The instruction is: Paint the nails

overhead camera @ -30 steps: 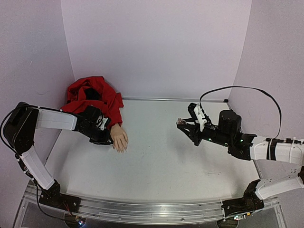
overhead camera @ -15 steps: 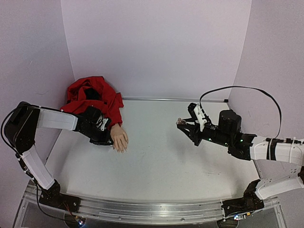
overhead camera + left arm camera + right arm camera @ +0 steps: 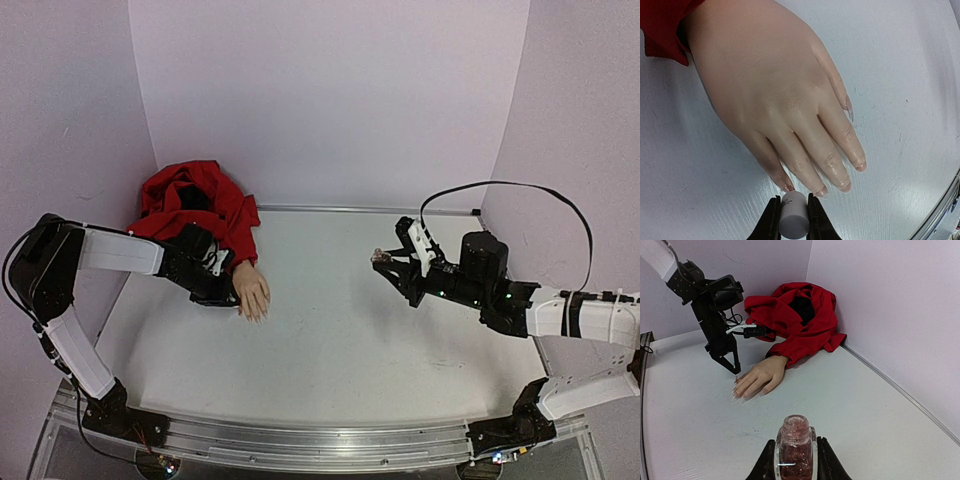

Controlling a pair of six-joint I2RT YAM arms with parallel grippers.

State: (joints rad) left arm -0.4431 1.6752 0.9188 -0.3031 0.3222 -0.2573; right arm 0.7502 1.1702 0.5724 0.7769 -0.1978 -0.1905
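Surface: pale table (image 3: 350, 330)
Left gripper (image 3: 792, 227): clamps white cap (image 3: 793, 212) at nails (image 3: 860, 165)
Right gripper (image 3: 796, 462): clamps bottle (image 3: 796, 437)
Risk: sideways drift smears mannequin hand (image 3: 765, 85)

White, scuffed table (image 3: 340, 330). Mannequin hand (image 3: 251, 291) laid palm-down at left; red sleeve (image 3: 195, 205) bunched toward far-left corner.

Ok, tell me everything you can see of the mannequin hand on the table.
The mannequin hand is flesh-coloured and looks like smooth rubbery plastic, with moulded knuckle creases and small pale nails. It lies palm down on the white table, left of centre, fingers slightly spread and pointing toward the near edge. Its wrist disappears into a crumpled red sleeve. The left gripper, shut on a white cap, sits right at a fingertip; contact is unclear.
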